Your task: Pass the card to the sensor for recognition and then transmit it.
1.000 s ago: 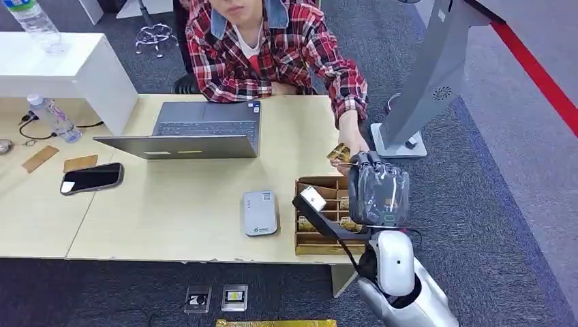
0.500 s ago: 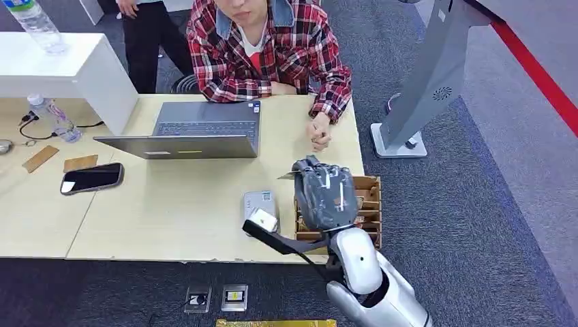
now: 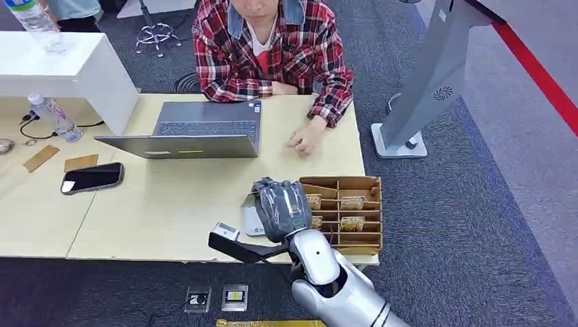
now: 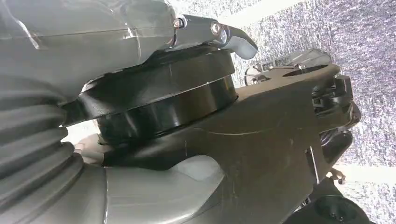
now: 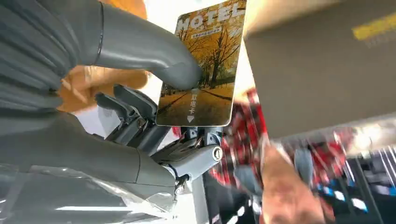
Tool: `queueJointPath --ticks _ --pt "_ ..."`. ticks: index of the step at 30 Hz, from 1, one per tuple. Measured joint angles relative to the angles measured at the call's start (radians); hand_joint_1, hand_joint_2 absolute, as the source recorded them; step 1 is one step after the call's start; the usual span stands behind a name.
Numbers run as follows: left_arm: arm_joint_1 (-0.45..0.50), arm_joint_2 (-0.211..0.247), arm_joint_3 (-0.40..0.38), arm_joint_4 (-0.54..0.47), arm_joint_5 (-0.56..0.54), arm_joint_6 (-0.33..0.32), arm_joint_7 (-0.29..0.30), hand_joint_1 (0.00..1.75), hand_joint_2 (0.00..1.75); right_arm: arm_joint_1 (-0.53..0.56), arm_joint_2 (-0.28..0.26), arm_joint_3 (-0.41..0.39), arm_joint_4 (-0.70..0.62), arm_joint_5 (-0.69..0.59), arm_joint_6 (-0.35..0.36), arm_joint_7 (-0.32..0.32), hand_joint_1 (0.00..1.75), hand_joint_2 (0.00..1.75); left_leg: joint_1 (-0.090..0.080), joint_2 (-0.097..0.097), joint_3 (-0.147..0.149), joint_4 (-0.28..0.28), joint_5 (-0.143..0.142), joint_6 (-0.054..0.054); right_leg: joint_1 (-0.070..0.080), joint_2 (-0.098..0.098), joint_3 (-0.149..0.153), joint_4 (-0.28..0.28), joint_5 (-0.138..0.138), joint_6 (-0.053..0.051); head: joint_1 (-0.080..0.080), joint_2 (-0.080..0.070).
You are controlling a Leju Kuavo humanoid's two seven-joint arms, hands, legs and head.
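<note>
I am looking down on a pale wooden worktop (image 3: pixel 170 204) whose near edge is running just in front of my body, with grey carpet (image 3: pixel 477 204) lying open to the right of its right-hand edge. A person in a red plaid shirt (image 3: pixel 272 54) is sitting at the far edge, one hand (image 3: pixel 305 139) resting flat on the wood between the open laptop (image 3: pixel 198 133) and the worktop's right edge. A grey kiosk stand (image 3: pixel 429 82) is leaning up from the carpet, well apart from the worktop corner. At the near right corner a brown divided card box (image 3: pixel 347 211) is sitting, its front just inside the near edge. My right robot hand (image 3: pixel 281 208) is hovering just beside that box on its left, over a small grey card sensor (image 3: pixel 252 218) that it is mostly covering. In the right wrist view that right robot hand (image 5: pixel 140 116) is gripping the hotel card (image 5: pixel 201 65), the thumb pressing its printed face against the fingers (image 5: pixel 135 107) behind it. The left robot hand (image 4: pixel 219 35) is hanging beside my body over the carpet, and it is open.
</note>
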Motion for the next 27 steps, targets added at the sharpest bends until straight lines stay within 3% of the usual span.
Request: queueJointPath --ticks 9,27 --pt "0.000 0.001 -0.002 -0.001 0.000 0.000 0.000 0.00 1.75 0.003 0.031 0.003 0.195 0.002 -0.008 0.000 1.75 1.75 0.000 0.000 0.000 0.000 0.000 0.000 0.000 0.001 0.000 0.000 0.000 0.000 0.000 0.000" --pt "0.000 0.003 -0.017 -0.007 0.004 0.000 0.000 0.00 1.75 0.005 0.067 0.008 0.320 0.013 -0.014 -0.003 1.75 1.75 0.000 0.000 0.000 0.000 0.000 0.000 0.000 0.001 0.000 0.000 0.000 0.000 0.000 0.000"
